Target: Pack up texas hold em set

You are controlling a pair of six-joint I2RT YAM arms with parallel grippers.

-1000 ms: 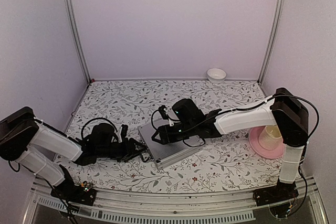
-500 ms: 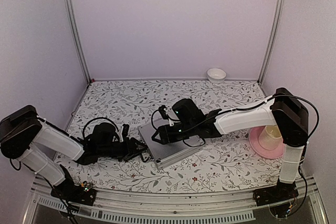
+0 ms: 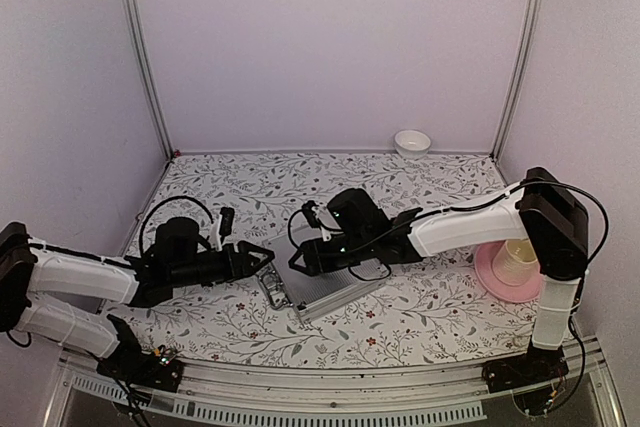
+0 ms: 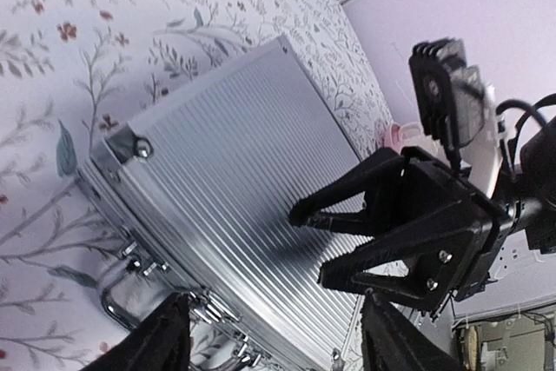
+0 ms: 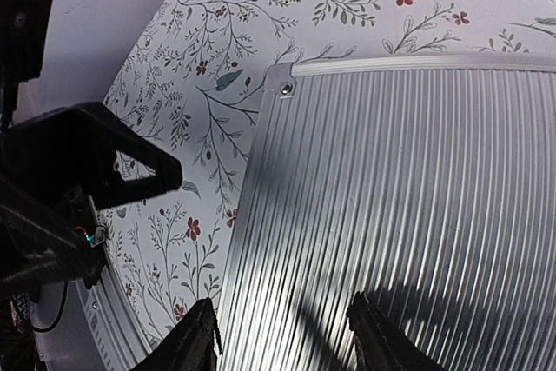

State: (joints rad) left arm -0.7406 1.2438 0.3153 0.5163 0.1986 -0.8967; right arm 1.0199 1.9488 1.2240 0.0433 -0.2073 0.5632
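While the closed silver aluminium briefcase [image 3: 338, 293] [image 4: 226, 171] [image 5: 417, 171] lies flat on the floral tabletop [image 3: 250, 187], near the middle of its near edge, the right gripper [image 3: 300, 263] [image 4: 311, 246] [image 5: 287, 336] hangs low over the ribbed lid, fingers apart and empty. By the case's handle [image 3: 274, 288] the left gripper [image 3: 262, 255] [image 4: 278, 336] is spread wide, holding nothing. A cream cup [image 3: 514, 261] stands on a pink plate [image 3: 494, 283] at the right edge.

The briefcase [image 3: 335, 295] lies shut, its inside out of sight. From above, the right tool [image 3: 298, 259] hides the part of it beneath. Past that tool's fingers [image 5: 198, 341] the briefcase runs off the wrist picture's edge. Latches [image 4: 208, 308] ahead of the left tool [image 4: 274, 349]: fastened or not, unclear.
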